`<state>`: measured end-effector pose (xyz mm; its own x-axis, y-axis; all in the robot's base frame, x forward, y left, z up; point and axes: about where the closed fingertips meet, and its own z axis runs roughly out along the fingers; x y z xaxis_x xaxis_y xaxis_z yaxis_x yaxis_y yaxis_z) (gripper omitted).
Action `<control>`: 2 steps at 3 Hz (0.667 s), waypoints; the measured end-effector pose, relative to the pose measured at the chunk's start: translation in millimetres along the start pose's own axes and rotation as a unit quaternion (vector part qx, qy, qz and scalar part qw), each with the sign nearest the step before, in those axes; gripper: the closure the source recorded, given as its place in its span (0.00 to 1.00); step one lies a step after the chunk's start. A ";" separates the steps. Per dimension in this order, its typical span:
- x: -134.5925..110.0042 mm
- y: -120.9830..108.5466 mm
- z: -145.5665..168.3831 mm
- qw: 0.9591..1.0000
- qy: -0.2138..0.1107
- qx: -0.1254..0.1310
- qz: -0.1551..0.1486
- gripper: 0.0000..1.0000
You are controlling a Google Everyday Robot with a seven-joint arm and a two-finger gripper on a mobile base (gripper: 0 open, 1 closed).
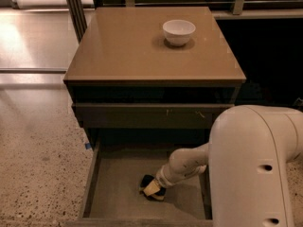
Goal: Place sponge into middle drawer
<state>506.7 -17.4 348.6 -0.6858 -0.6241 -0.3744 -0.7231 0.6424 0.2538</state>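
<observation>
Gripper (155, 187) is down inside the pulled-out middle drawer (116, 190), low over the drawer floor, near the middle. Sponge (150, 189) is right at its tip, yellow foam showing with a dark patch beside it, and it looks to be touching or nearly touching the drawer floor. Can't tell if the gripper is clamped on the sponge or has let go, as the tip and sponge overlap. White arm (187, 163) slants down into the drawer from the right, and the big arm housing fills the lower right of the view. Above the open drawer is a shut drawer front (151, 115). A white bowl (179, 31) sits on the cabinet top (137, 51), well apart from the action. Speckled floor (38, 150) is on the left.

Progress, as a judgement: drawer is open and the sponge is inside it, so the task is nearly done. What's left is confirming the release and pulling the arm out.
</observation>
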 end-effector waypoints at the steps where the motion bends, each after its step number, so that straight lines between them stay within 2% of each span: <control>1: 0.0 0.0 0.0 1.000 0.000 0.000 0.000 0.20; 2: 0.0 0.1 0.1 1.000 0.000 0.000 0.000 0.00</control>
<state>506.7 -17.4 348.5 -0.6858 -0.6241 -0.3744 -0.7231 0.6423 0.2539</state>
